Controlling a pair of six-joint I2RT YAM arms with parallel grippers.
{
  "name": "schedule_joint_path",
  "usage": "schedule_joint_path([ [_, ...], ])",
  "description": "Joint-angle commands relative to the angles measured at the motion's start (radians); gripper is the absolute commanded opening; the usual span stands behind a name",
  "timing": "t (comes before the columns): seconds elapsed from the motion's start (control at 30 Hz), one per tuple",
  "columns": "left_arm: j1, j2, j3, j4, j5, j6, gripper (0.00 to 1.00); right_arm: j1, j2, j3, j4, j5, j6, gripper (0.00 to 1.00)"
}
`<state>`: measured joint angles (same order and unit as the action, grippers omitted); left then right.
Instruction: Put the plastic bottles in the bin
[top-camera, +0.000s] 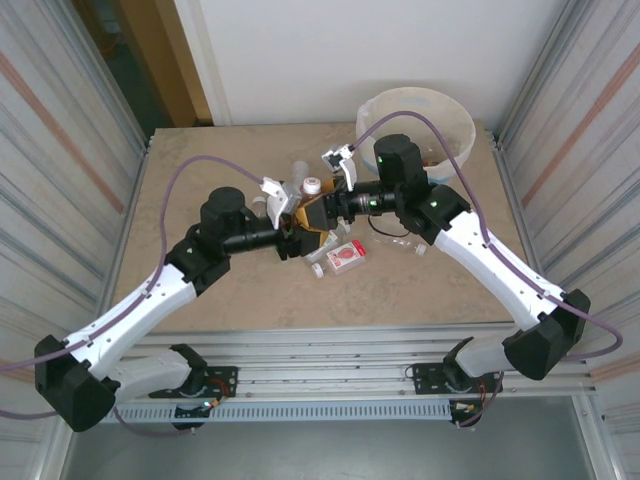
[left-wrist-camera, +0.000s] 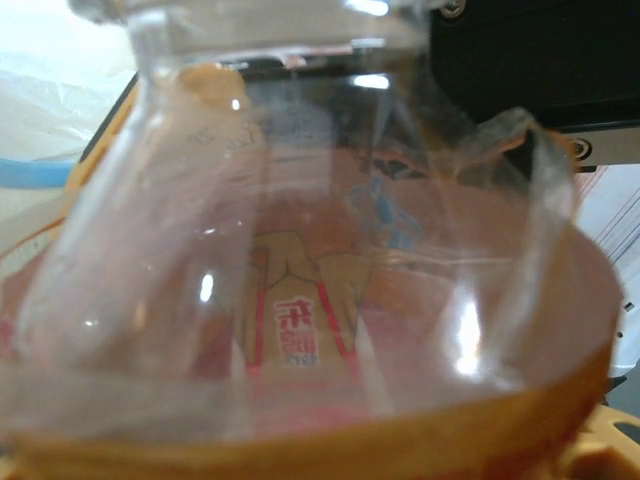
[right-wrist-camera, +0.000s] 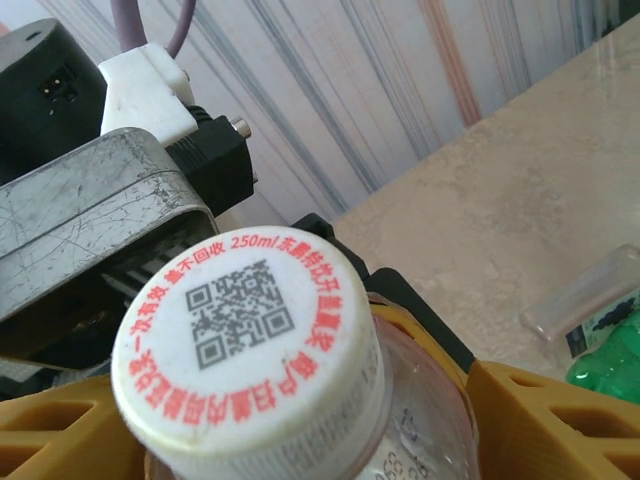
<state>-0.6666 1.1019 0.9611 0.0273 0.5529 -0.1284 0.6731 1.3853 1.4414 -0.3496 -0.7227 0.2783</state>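
With the left gripper (top-camera: 296, 222) clamped narrow on the clear bottle (left-wrist-camera: 300, 280) at the middle of the tabletop (top-camera: 200, 295), well apart from the bin (top-camera: 462, 112), and the right gripper (right-wrist-camera: 300, 430) part open around its white cap (right-wrist-camera: 240, 360), we risk dropping it if the left releases before the right bites

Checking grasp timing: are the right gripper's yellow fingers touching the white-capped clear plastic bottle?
Cannot tell. In the right wrist view the yellow fingers flank the white-capped clear plastic bottle, but its cap hides where they would meet it.
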Motion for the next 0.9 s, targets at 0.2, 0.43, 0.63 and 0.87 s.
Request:
schedule_joint_path([
  [0.2,0.004,-0.014,0.077,-0.057,-0.075,0.055,0.51,0.045,0.056,0.079,-0.08,0.165,-0.028,0.69],
  [0.43,0.005,-0.017,0.107,-0.096,-0.13,0.095,0.51,0.085,0.121,0.158,-0.146,0.253,-0.028,0.51],
  [0.63,0.005,-0.017,0.11,-0.091,-0.158,0.095,0.64,0.087,0.09,0.153,-0.131,0.316,-0.012,0.31],
  [0.87,0.005,-0.075,0.079,-0.103,-0.158,0.081,0.99,0.024,0.036,0.175,-0.148,0.418,-0.001,0.23],
])
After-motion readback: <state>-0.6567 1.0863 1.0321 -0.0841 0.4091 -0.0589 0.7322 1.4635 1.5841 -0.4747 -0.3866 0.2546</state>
